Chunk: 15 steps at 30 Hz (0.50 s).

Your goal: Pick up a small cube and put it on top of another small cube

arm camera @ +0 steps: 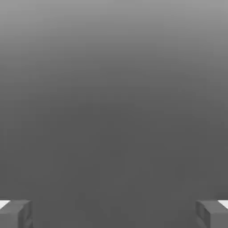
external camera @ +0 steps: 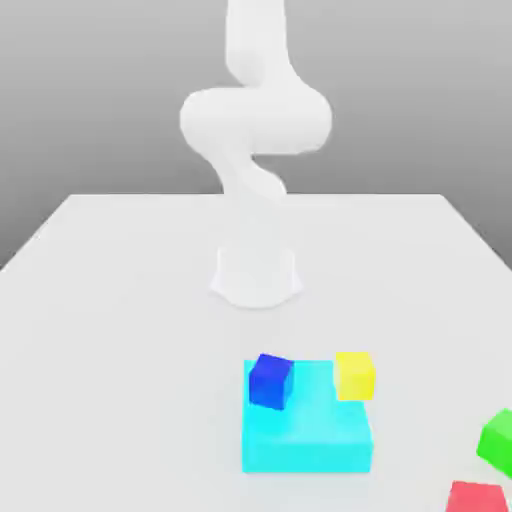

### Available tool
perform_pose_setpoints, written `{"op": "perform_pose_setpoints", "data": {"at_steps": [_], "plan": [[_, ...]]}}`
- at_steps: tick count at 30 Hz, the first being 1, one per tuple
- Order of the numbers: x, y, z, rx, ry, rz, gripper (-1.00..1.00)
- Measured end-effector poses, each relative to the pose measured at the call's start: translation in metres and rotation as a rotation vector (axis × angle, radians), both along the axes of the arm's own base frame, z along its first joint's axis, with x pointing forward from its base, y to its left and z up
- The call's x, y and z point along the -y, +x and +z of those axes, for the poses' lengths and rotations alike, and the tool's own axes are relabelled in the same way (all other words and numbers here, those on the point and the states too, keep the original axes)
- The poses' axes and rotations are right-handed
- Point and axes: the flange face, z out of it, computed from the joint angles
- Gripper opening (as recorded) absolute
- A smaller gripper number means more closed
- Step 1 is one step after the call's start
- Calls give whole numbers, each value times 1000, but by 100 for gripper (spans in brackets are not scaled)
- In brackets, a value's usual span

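The small red cube (external camera: 476,497) lies on the white table at the front edge of the exterior view's right, partly cut off by the frame. A green cube (external camera: 497,440) sits just behind it. A blue cube (external camera: 270,380) and a yellow cube (external camera: 355,375) rest on a large flat cyan block (external camera: 306,440). In the hand view my gripper (arm camera: 114,213) is open, its two grey fingertips (arm camera: 15,213) far apart with nothing between them, facing plain grey background.
The white arm's base (external camera: 256,275) stands at the middle of the white table (external camera: 120,330), and the arm rises out of the top of the exterior view.
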Motion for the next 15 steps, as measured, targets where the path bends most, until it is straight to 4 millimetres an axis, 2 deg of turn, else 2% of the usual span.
{"op": "perform_pose_setpoints", "data": {"at_steps": [4, 8, 15], "plan": [[-22, 49, -47, -92, -45, 166, 0], [-49, 90, -99, -174, -93, 324, 0], [-107, 140, -203, -305, -193, 597, 0]]}}
